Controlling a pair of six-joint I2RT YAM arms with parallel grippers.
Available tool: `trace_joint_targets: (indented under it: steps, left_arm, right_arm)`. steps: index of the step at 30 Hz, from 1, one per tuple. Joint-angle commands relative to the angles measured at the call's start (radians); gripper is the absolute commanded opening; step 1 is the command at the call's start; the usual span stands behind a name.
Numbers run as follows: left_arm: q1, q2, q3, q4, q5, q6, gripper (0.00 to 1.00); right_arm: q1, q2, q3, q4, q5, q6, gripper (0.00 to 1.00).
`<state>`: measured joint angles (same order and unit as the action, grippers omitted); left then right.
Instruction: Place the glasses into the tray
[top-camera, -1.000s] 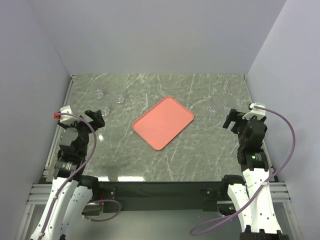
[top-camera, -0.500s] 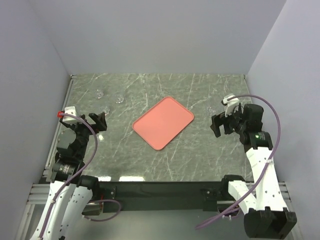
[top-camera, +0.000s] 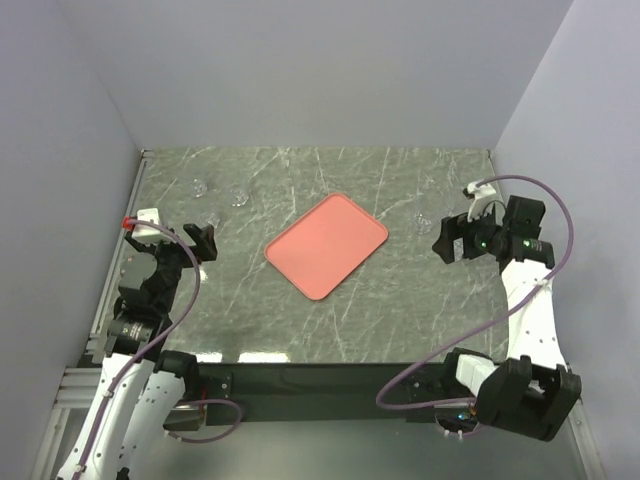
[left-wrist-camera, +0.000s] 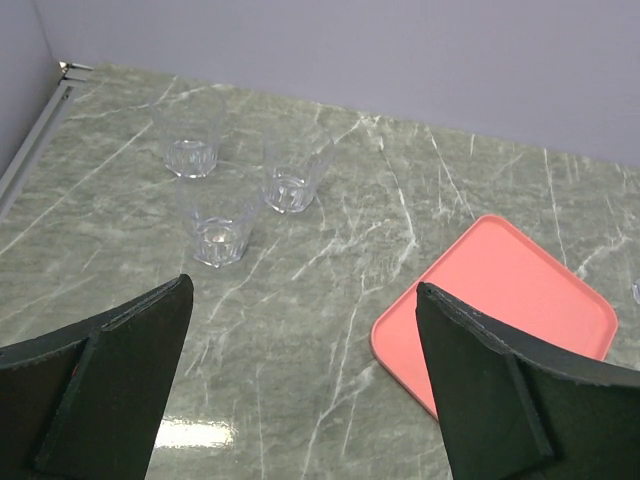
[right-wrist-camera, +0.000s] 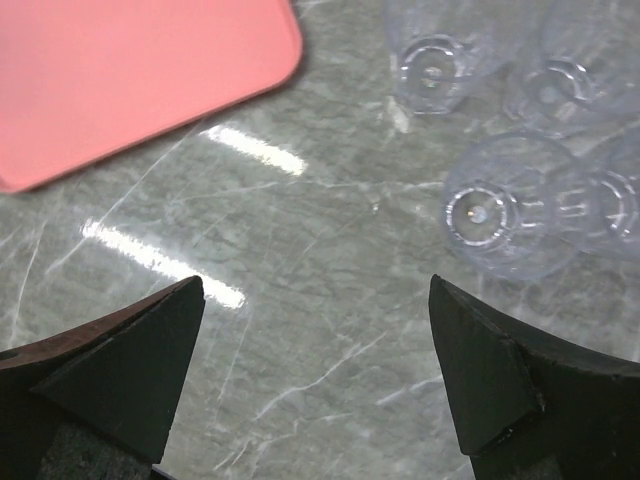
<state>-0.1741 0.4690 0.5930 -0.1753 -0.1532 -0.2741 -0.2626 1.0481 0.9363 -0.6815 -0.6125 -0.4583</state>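
Tray (top-camera: 326, 245) holds none of the glasses (left-wrist-camera: 220, 225) yet: three stand left of it, others right; left gripper (left-wrist-camera: 300, 300) and right gripper (right-wrist-camera: 315, 290) gape wide, carrying nothing.

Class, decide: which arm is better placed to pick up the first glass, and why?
Probably the right. The right gripper, open, hangs close above a cluster of glasses, looking steeply down on them. The left gripper, also open, has its three glasses farther ahead.

Clear glasses (left-wrist-camera: 218, 228), matt tray (top-camera: 326, 245), glossy marbled table (top-camera: 400, 310)
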Motion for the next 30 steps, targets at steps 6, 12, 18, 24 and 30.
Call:
trace_joint_targets:
  steps: [6, 12, 18, 24, 30]
  left_arm:
    - [-0.010, 0.017, -0.007, 0.051, 0.029, 0.015, 0.99]
    - [-0.010, 0.006, -0.010, 0.053, 0.029, 0.015, 0.99]
    - [-0.011, 0.010, -0.010, 0.054, 0.037, 0.015, 0.99]
    - [-0.013, 0.010, -0.012, 0.056, 0.043, 0.013, 0.99]
    - [-0.013, 0.011, -0.010, 0.056, 0.043, 0.013, 0.99]
  right_arm:
    - [-0.050, 0.102, 0.130, 0.017, -0.006, 0.072, 0.99]
    - [-0.058, 0.219, 0.183, 0.043, 0.077, 0.122, 0.90]
    - [-0.058, 0.369, 0.231, -0.024, 0.060, 0.069, 0.68]
    - [-0.050, 0.444, 0.234, -0.027, 0.100, 0.049, 0.58]
    - [-0.015, 0.487, 0.233, -0.010, 0.166, 0.043, 0.55]
